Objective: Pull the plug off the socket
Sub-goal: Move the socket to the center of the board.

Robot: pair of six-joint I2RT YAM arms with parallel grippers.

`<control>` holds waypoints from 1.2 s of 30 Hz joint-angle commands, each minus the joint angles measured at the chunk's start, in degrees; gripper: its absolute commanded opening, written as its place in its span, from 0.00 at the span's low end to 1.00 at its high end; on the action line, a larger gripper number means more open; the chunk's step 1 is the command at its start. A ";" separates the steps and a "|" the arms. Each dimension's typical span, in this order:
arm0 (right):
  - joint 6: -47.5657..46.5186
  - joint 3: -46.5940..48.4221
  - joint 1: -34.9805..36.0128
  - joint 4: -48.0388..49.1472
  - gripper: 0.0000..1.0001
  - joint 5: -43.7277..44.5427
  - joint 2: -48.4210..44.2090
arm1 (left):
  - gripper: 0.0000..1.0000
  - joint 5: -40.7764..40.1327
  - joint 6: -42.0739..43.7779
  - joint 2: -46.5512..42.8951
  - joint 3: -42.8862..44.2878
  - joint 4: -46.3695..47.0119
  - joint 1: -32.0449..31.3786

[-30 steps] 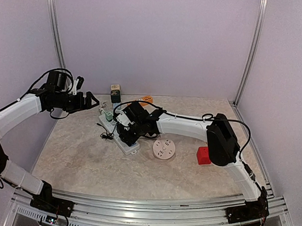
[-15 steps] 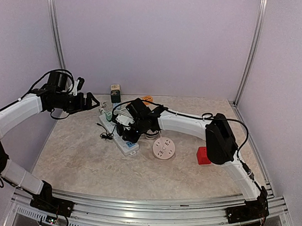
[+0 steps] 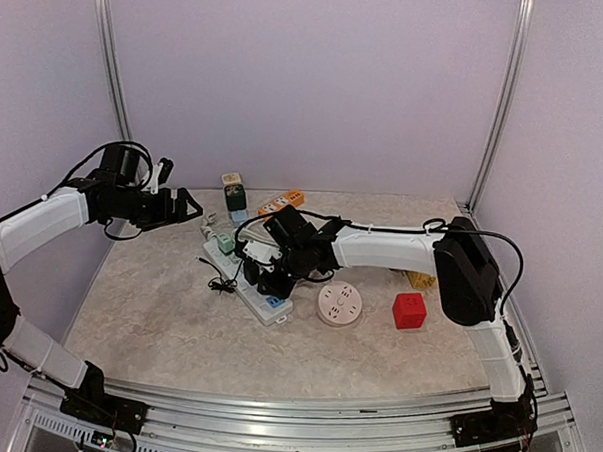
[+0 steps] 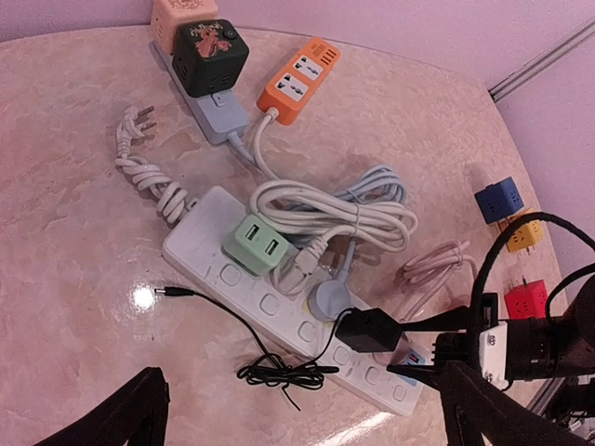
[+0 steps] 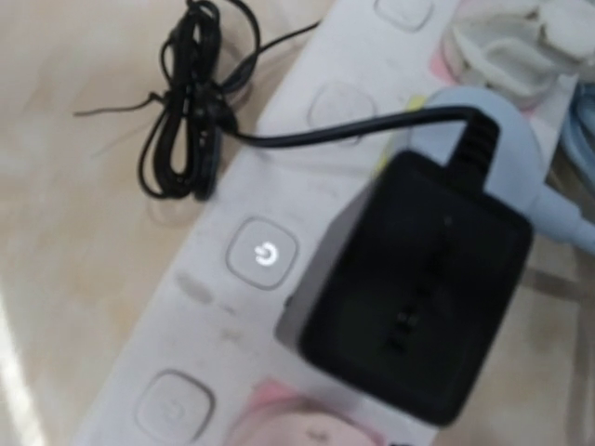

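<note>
Finds the plug seated in the strip at the middle of the surface, right hand at its side, grip impossible to tell, left hand wide open apart; leaves the whole pull to do.

Red cube near a round white outlet — orange power strip farther back.

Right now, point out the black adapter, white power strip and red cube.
black adapter (image 5: pixel 418 307): right wrist, top face.
white power strip (image 4: pixel 197 249): left wrist, bare end.
red cube (image 3: pixel 409 311): top external, its middle.
</note>
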 commanded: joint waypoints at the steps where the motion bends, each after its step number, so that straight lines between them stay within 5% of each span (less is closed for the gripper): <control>1: 4.63 -9.15 2.67 -5.47 0.10 0.31 -7.45 | 0.99 0.59 0.31 1.09 -0.26 -0.22 -1.29; 9: 8.55 -18.24 5.15 -4.12 0.11 3.22 -13.66 | 0.99 2.42 -0.31 2.99 -0.31 0.40 -2.81; 21: 4.57 -11.31 5.12 -8.61 0.38 6.68 -9.26 | 0.99 1.30 -0.07 3.44 -0.26 0.22 -3.23; 36: 2.87 -8.17 4.19 -11.71 0.49 4.83 -5.87 | 0.99 1.11 0.04 2.74 -0.26 0.14 -3.28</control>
